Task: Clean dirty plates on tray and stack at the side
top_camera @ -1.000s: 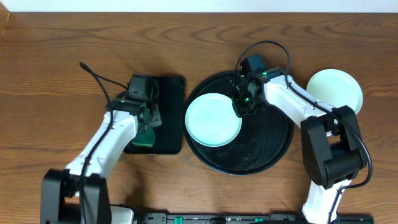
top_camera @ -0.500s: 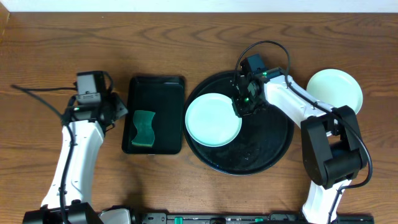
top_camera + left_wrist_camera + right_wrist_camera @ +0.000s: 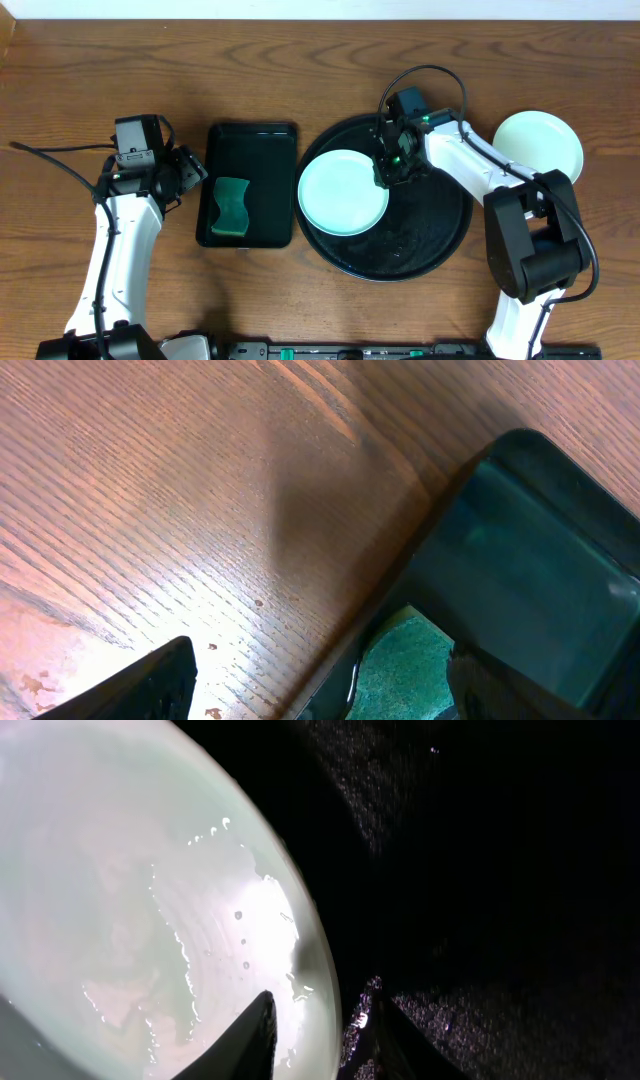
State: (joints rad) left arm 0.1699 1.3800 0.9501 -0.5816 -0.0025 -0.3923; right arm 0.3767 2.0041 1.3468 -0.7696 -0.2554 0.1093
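Note:
A pale mint plate (image 3: 343, 192) lies on the left part of the round black tray (image 3: 420, 245). Its wet surface (image 3: 130, 890) shows streaks and droplets. My right gripper (image 3: 390, 170) sits at the plate's right rim. In the right wrist view its jaws (image 3: 320, 1000) straddle that rim slightly apart, one finger over the plate, the other over the tray (image 3: 480, 870) with a dark gap beside the rim. Another mint plate (image 3: 540, 145) rests on the table right of the tray. My left gripper (image 3: 190, 175) hangs wide open and empty left of the sponge tray.
A rectangular black tray (image 3: 250, 140) holds a green sponge (image 3: 232, 208). In the left wrist view the sponge (image 3: 400, 665) and that tray's edge (image 3: 530, 550) lie between my open left fingers (image 3: 150, 680). The round tray's surface is wet.
My left arm has swung off the rectangular tray to its left side, leaving the sponge in it, and its jaws have opened wide. The right arm and the plate have stayed put.

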